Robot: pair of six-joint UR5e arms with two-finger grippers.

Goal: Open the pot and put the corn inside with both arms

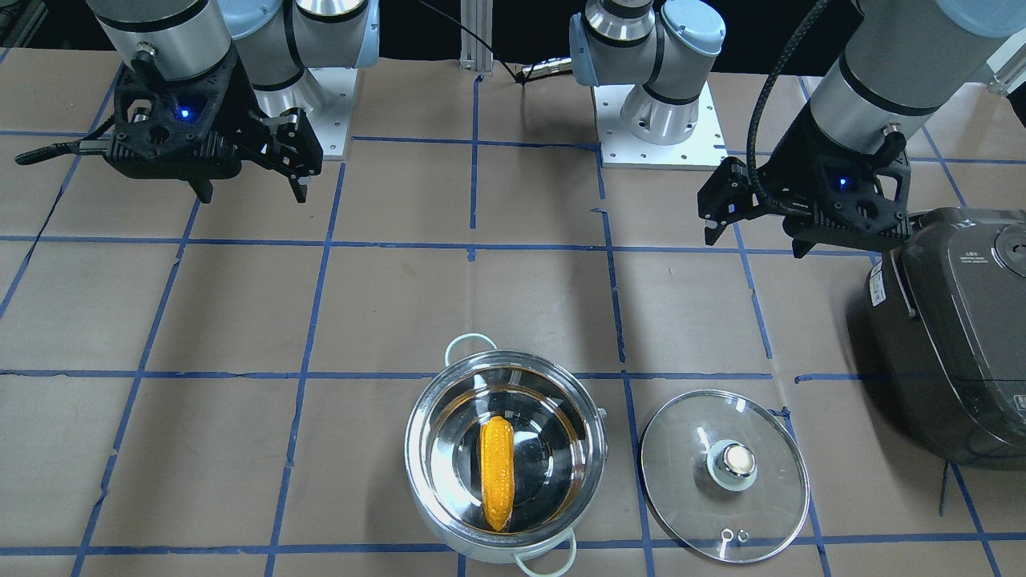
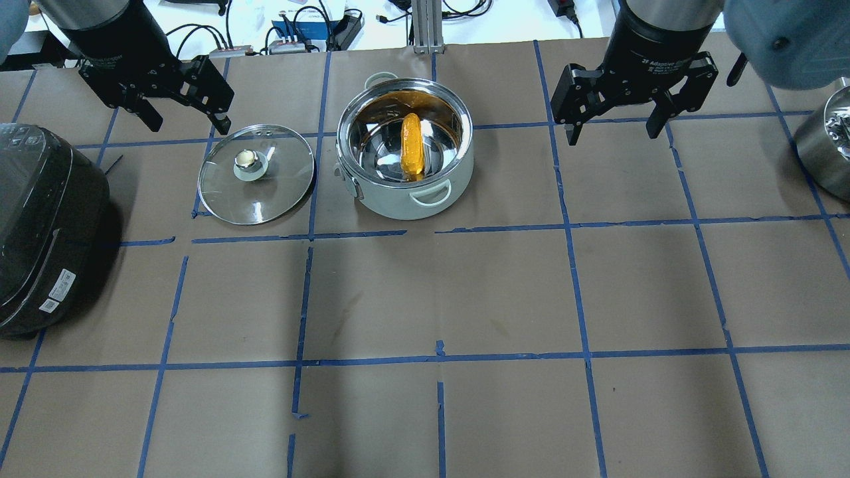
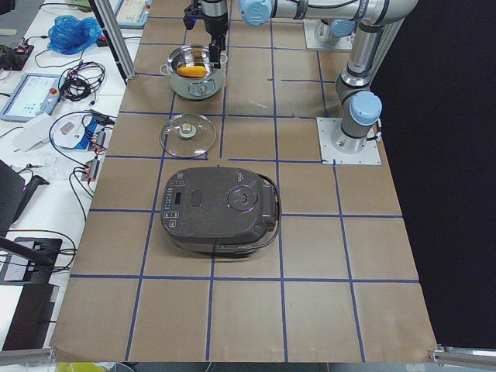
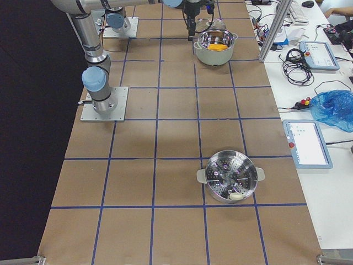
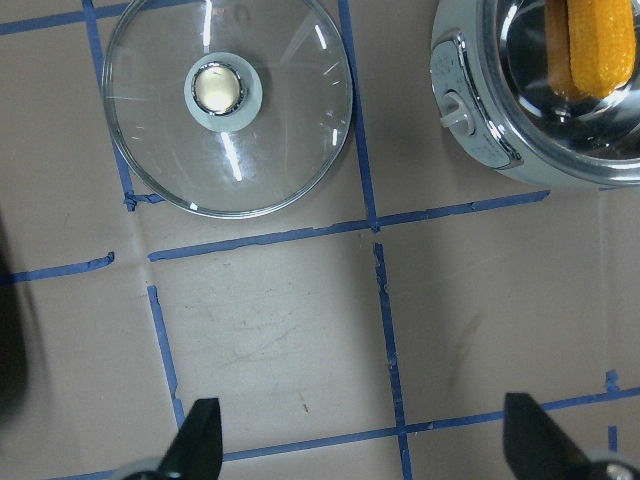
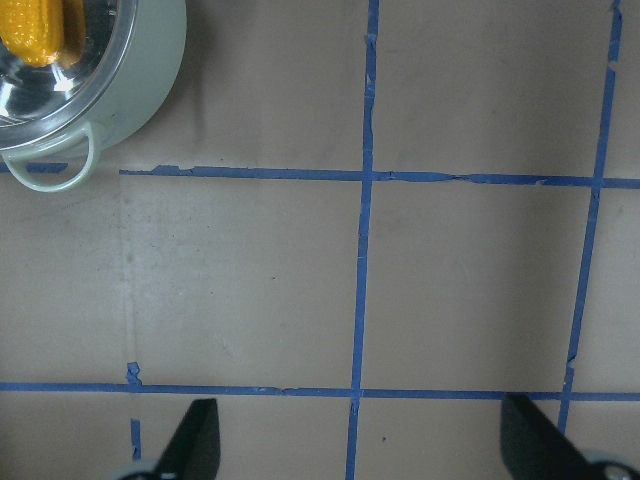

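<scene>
"Steel is seen uncovered: the pot (image 2: pixel 392 199) is stood on the surface (image 2: pixel 465 292) with nothing over its mouth. Is the corn (image 2: pixel 411 146) accounted for?"

"It is laid inside the pot, flat on the bottom, roughly in line with the 2 pale loop handles."

"And where is the lid (image 2: pixel 269 192) found?"

"It is rested knob-up on the surface just beside the pot, on the robot's left of it. A narrow gap is left between the 2, so no contact is made."

"What is held by the fingers?"

"Nothing is held. The left fingers (image 2: pixel 214 99) are spread wide and hung above the surface near the lid, on the robot's left of the pot. The right fingers (image 2: pixel 570 113) are spread just as wide, on the robot's right of the pot and apart from it. Only bare surface is framed between each pair in the wrist views."

"Is anything else noted?"

"A dark rice cooker (image 2: pixel 46 219) is placed farther from the pot than the lid, on the same side. A steel steamer basket (image 2: pixel 820 159) is set well apart from the pot on the opposite side."
</scene>
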